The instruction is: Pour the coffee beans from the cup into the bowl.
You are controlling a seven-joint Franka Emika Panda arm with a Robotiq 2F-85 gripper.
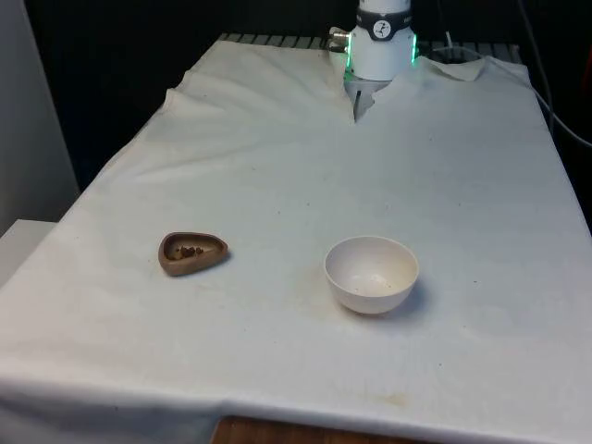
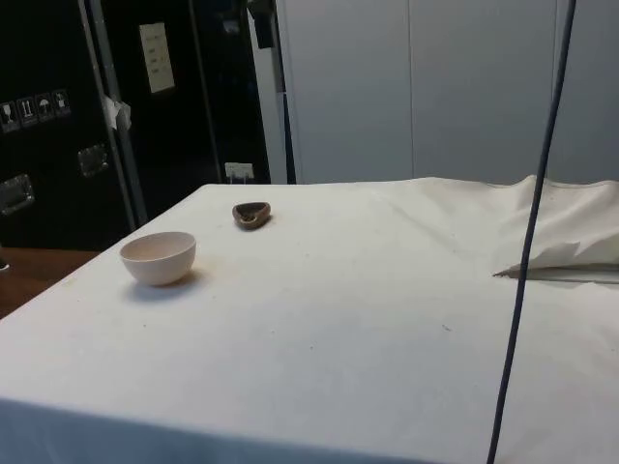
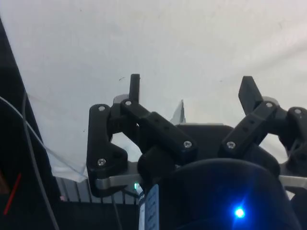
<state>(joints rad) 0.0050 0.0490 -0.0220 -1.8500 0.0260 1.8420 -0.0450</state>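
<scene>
Gripper (image 3: 192, 91) over bare cloth, jaws released, fingers well apart, nothing between. Brown cup (image 1: 192, 252) w/ coffee beans (image 1: 189, 250) upright on tabletop's front half, front view's left. White bowl (image 1: 371, 274) beside it twd centre, apart.

Arm (image 1: 382, 42) is cut off by the front view's top edge, base section only. Brown cup (image 1: 191, 252) holds a few dark bits, too small to tell as beans; in the side view the cup's (image 2: 251, 214) inside is unreadable. Bowl (image 1: 371, 274) contents can't be judged from the side, the wall hides the inside. Fingers (image 3: 135, 87): their bases are covered by the black linkage in the wrist view.
</scene>
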